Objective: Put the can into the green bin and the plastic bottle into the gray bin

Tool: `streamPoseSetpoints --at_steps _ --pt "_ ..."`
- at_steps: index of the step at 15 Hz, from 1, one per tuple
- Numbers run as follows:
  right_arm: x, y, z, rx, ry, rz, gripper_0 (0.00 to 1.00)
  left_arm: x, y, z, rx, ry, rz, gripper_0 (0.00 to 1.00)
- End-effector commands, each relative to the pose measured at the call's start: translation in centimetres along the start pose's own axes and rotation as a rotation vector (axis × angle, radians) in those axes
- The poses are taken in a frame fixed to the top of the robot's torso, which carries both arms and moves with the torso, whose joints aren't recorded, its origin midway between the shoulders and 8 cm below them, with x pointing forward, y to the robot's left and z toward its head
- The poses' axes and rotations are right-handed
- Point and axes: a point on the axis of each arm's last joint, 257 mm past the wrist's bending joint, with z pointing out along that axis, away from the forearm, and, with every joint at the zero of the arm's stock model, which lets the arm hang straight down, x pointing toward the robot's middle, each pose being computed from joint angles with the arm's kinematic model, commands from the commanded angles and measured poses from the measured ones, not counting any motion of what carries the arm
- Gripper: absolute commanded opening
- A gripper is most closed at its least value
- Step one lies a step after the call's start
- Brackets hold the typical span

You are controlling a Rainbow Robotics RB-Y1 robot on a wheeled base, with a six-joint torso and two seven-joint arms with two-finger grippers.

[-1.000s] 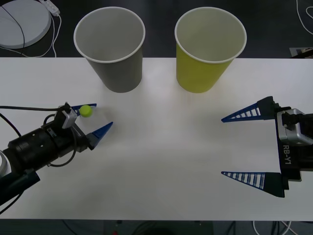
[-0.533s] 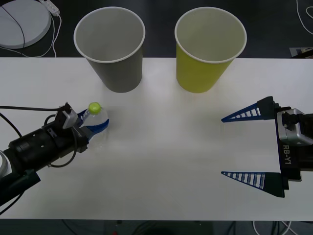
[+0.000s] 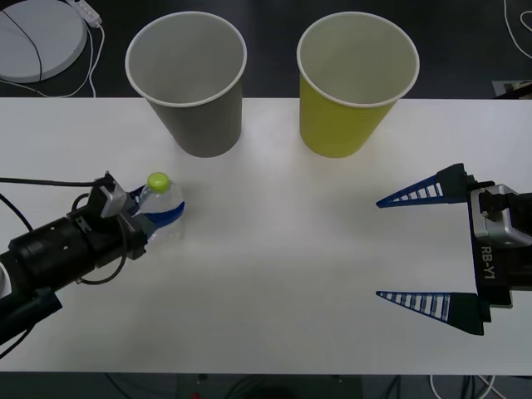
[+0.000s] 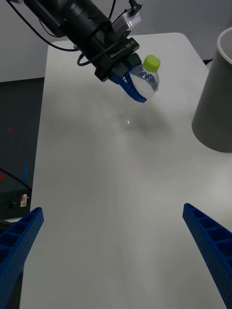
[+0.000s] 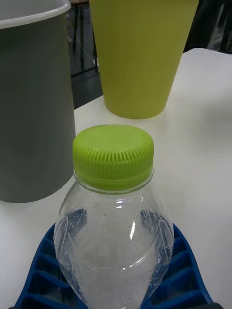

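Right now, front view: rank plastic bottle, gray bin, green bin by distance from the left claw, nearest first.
1. Plastic bottle: upright between the fingers of the left claw, on the table's left side.
2. Gray bin: beyond the bottle, at the table's far edge, left of centre.
3. Green bin: far edge too, to the gray bin's right.

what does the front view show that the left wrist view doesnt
Front view alone: the whole layout, with the right tool open and idle over the table's right side, the pale insides of both cups, and the left tool closed around the bottle near the table's left edge.

Left wrist view alone: a close look at the cap's ridges and droplets inside the clear wall.

Both: the small clear ribbed plastic bottle with a lime-green cap, the large gray paper cup, the large yellow-green paper cup and the white table.
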Motion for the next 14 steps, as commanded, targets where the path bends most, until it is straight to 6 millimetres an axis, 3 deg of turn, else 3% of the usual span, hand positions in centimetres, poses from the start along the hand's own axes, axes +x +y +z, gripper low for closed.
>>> streamPoseSetpoints --at_steps 1,14 --pt "0.0 0.0 0.0 0.0 0.0 0.0 1.0 -0.4 0.2 -0.6 0.014 0.003 0.001 0.0" --pt "0.0 0.0 0.0 0.0 0.0 0.0 1.0 -1.9 1.0 -6.3 -0.015 0.035 -0.009 0.0"
